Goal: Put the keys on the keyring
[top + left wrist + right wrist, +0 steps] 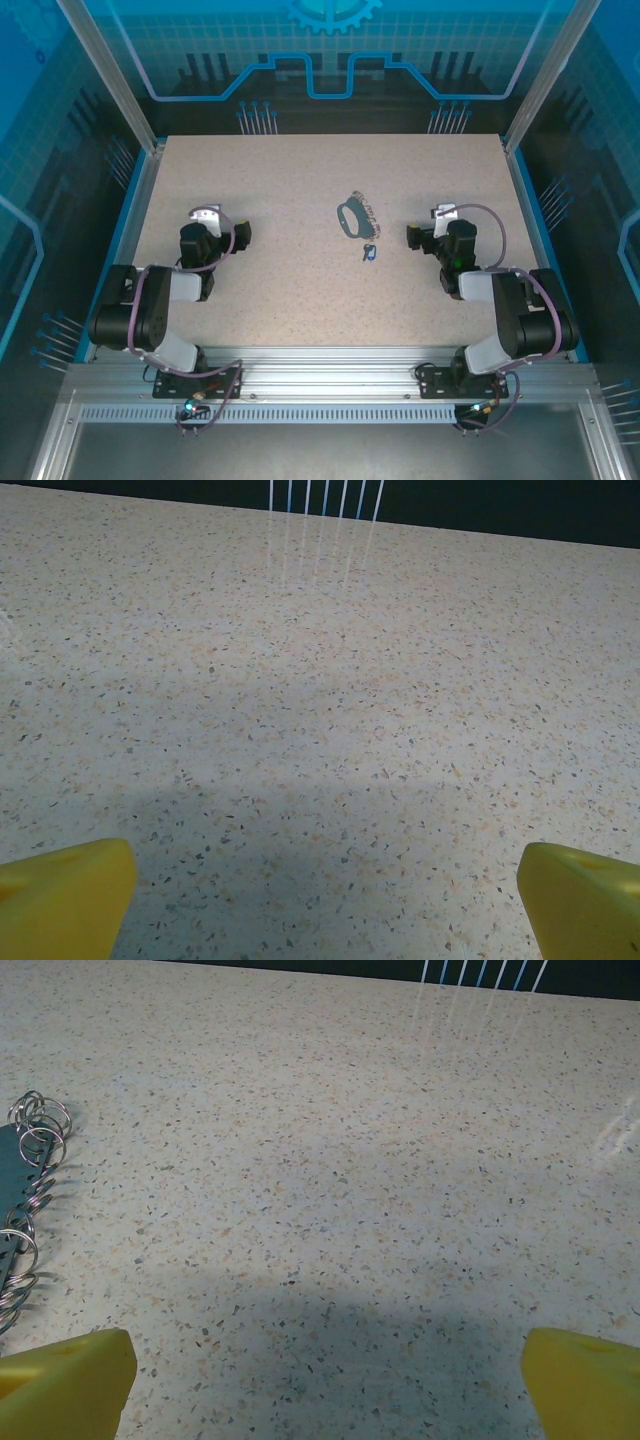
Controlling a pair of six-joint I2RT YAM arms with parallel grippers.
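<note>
A thin teal oval keyring (349,219) with a row of silvery rings along its edge lies flat near the table's middle. Just below and right of it rests the tiny blue-headed key (370,252). My right gripper (413,236) hovers open to the right of both, a short gap from the key. In the right wrist view the silvery rings (28,1160) and a bit of the teal loop (12,1155) show at the left edge, beyond my wide-apart yellow fingertips (70,1380). My left gripper (242,232) is open at the left, far from the keyring, with bare table between its fingertips (65,895).
The speckled beige table (300,300) is bounded by blue-edged rails and aluminium posts (145,150) at the corners. Both arm bases (140,320) sit along the near edge.
</note>
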